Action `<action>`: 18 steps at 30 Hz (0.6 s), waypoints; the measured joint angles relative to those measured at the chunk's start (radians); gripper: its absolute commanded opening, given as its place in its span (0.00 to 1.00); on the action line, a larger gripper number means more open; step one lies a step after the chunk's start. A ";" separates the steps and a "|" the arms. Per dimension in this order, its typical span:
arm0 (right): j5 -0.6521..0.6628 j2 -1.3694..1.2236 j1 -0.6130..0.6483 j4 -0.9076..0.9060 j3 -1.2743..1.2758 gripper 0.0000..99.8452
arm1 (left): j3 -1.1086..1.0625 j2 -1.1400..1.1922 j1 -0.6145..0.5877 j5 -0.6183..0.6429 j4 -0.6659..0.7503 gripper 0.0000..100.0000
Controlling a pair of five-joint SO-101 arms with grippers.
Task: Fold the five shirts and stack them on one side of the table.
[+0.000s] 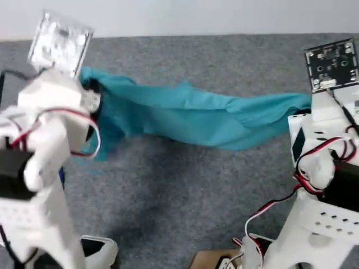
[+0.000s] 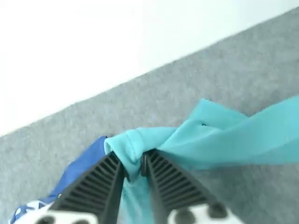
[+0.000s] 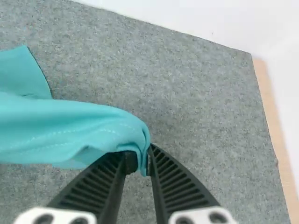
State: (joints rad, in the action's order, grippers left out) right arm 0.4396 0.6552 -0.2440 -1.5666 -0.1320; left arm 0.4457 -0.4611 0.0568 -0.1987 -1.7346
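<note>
As both jaws clamp its ends, teal shirt (image 1: 190, 115) spans btwn.

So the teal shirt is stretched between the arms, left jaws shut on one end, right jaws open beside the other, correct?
Not quite: the right jaws are shut too, pinching the other end of the teal shirt, as the right wrist view shows. The rest is right.

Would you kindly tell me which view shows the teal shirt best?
The high view: the teal shirt stretches whole between both arms. The wrist views show its bunched ends, pinched by the left gripper and right gripper.
</note>
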 measured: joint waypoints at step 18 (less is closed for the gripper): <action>0.000 -0.207 0.048 0.000 0.020 0.01 | -1.007 -0.242 -0.055 -0.129 0.041 0.24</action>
State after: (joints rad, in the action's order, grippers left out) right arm 0.4396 0.4480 -0.1964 -1.5666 -0.1120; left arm -0.5608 -0.7035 0.0015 -0.3276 -1.6932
